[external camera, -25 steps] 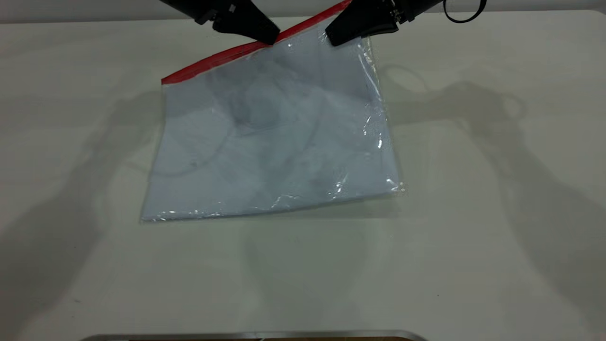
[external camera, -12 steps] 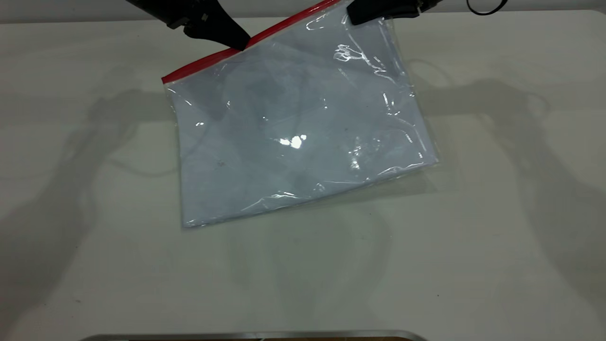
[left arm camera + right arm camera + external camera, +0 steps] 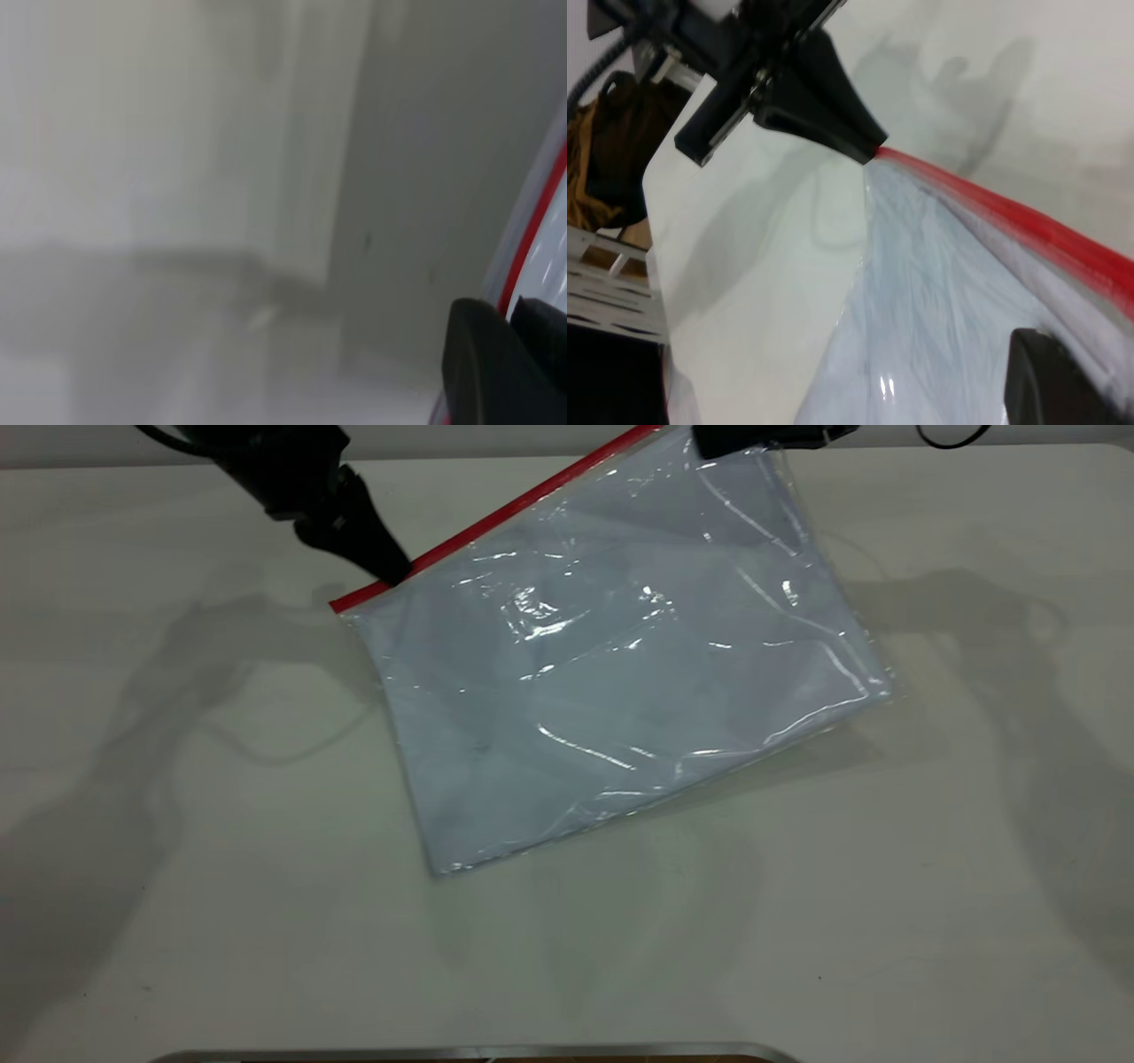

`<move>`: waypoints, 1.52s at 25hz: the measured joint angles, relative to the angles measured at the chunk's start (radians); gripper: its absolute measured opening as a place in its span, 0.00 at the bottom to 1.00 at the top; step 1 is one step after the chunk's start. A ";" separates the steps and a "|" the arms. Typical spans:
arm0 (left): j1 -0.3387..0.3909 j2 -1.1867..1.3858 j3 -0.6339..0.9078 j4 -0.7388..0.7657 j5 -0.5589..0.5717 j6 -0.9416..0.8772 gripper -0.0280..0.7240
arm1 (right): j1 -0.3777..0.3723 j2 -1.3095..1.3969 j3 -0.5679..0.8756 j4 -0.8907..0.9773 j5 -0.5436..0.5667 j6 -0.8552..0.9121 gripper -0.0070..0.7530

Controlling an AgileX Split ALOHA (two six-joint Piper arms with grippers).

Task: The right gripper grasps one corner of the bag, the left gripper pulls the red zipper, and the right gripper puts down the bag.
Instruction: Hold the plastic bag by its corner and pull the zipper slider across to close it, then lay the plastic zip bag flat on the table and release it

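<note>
The bag [image 3: 620, 682] is a clear pouch with white paper inside, tilted, its lower edge on the table. The red zipper [image 3: 514, 509] runs along its raised far edge. My right gripper [image 3: 713, 443] at the top right is shut on the corner of the bag [image 3: 682, 438] at the high end of the strip; one of its fingers [image 3: 1050, 381] lies on the plastic. My left gripper [image 3: 390, 571] is shut on the red zipper near its low left end. In the left wrist view my left gripper [image 3: 512, 312] has the strip [image 3: 536, 221] between its jaws.
The white table [image 3: 177, 868] lies all around the bag. A metal edge [image 3: 478, 1052] runs along the near side. In the right wrist view a shelf and dark clutter [image 3: 611, 266] stand beyond the table's edge.
My left gripper has slid left and down along the red zipper to near its end. My right gripper has moved right, and the bag has swung right and turned with it.
</note>
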 joint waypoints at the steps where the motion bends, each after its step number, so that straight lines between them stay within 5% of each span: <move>1: 0.000 0.000 0.000 0.017 0.000 -0.005 0.12 | -0.007 0.000 0.000 0.000 0.000 0.000 0.05; 21: 0.003 0.001 0.000 0.114 0.022 -0.116 0.12 | -0.031 -0.001 0.000 0.000 0.007 -0.001 0.05; 28: 0.006 0.001 0.000 0.039 0.022 -0.118 0.19 | -0.034 -0.002 0.000 -0.007 0.004 -0.017 0.09; 30: 0.008 -0.006 0.000 -0.009 0.022 -0.118 0.27 | -0.034 -0.005 0.000 -0.019 -0.008 -0.019 0.14; 35: 0.008 -0.082 0.000 -0.111 0.026 -0.123 0.61 | -0.036 -0.019 0.000 -0.061 -0.029 -0.019 0.50; 38: 0.008 -0.172 0.000 -0.141 0.027 -0.127 0.74 | -0.036 -0.044 0.000 -0.104 -0.028 -0.005 0.66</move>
